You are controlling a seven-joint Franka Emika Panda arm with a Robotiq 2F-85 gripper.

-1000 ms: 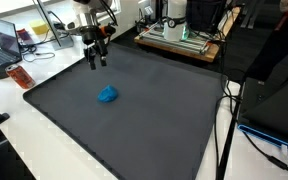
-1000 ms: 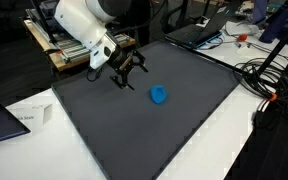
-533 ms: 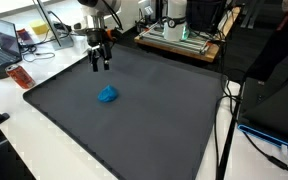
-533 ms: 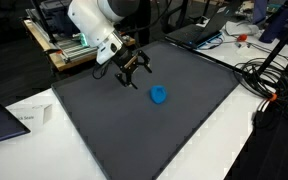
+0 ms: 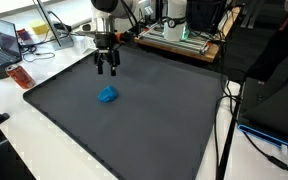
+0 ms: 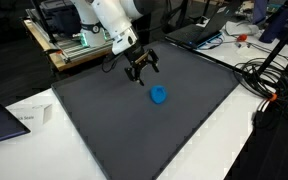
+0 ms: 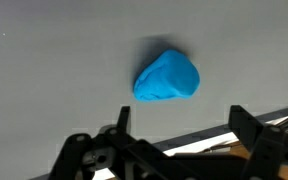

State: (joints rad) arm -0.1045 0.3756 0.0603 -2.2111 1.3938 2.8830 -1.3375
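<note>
A small blue lump (image 5: 108,95) (image 6: 159,96) lies on the dark grey mat (image 5: 134,120) (image 6: 134,130), seen in both exterior views. My gripper (image 5: 107,69) (image 6: 141,72) hangs above the mat, behind the blue lump and apart from it, fingers pointing down. Its jaws stand open and empty. In the wrist view the blue lump (image 7: 167,77) fills the upper middle, while the gripper (image 7: 180,125) frames the bottom, its black fingers (image 7: 121,118) wide apart.
A wooden board with equipment (image 5: 179,40) stands past the mat's far edge. A laptop (image 5: 6,42) and an orange object (image 5: 20,77) rest on the white table. Cables (image 6: 269,85) trail beside the mat; a paper (image 6: 29,117) lies near its corner.
The arm has carried the open gripper sideways along the back of the mat, closer to the spot above the blue lump. The lump has not moved.
</note>
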